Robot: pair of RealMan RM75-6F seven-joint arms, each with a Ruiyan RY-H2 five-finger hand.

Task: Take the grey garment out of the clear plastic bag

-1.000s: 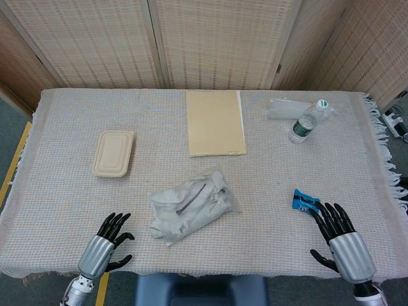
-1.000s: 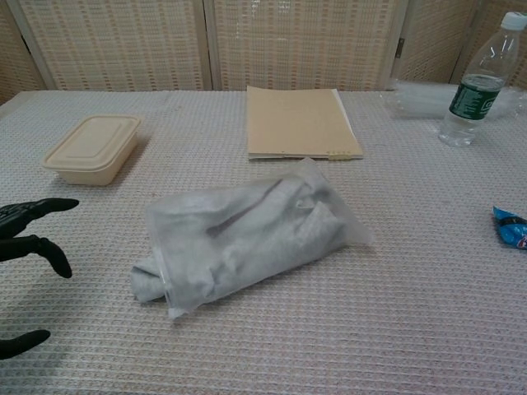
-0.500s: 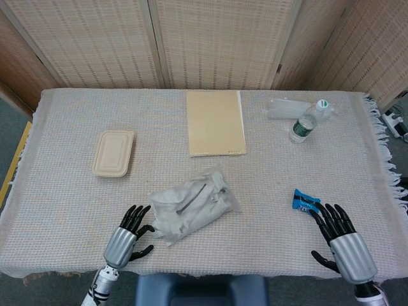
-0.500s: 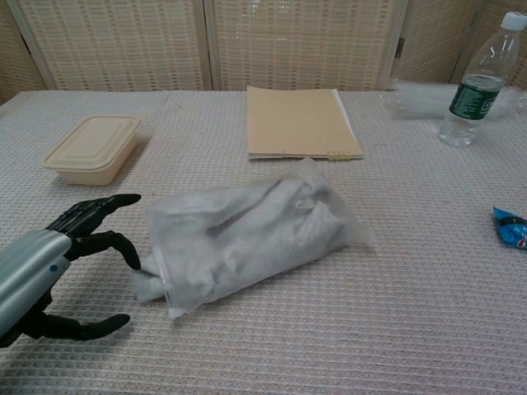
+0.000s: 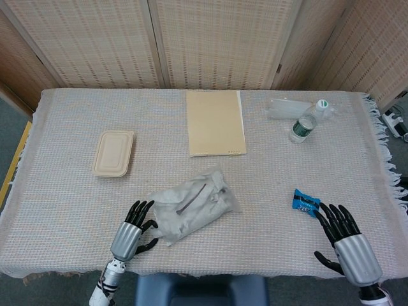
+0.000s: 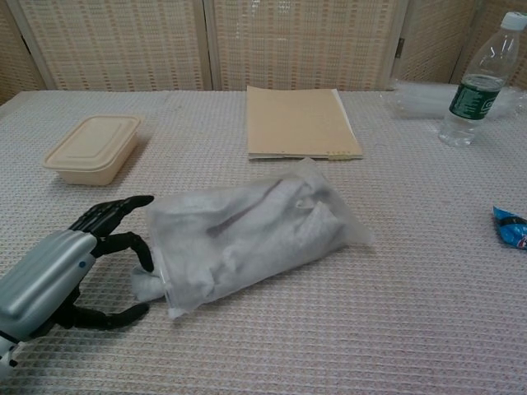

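The clear plastic bag (image 5: 191, 205) lies near the table's front middle with the grey garment (image 6: 247, 230) folded inside. A bit of grey cloth (image 6: 146, 285) pokes out of the bag's left end. My left hand (image 6: 62, 276) sits right at that end, also seen in the head view as the left hand (image 5: 131, 234). Its fingers (image 6: 123, 212) are spread, with the upper ones touching the bag's edge and the thumb lying low on the table below the cloth. Nothing is gripped. My right hand (image 5: 344, 245) hovers open at the front right, far from the bag.
A beige lidded container (image 5: 113, 153) stands at the left. A tan folder (image 5: 215, 122) lies behind the bag. A water bottle (image 5: 305, 122) and clear packaging (image 5: 287, 108) are at the back right. A blue packet (image 5: 305, 201) lies just ahead of my right hand.
My left hand has moved right from the table's front left up to the bag's left end, and its fingers now touch it. The right hand has barely moved; the bag is unmoved.
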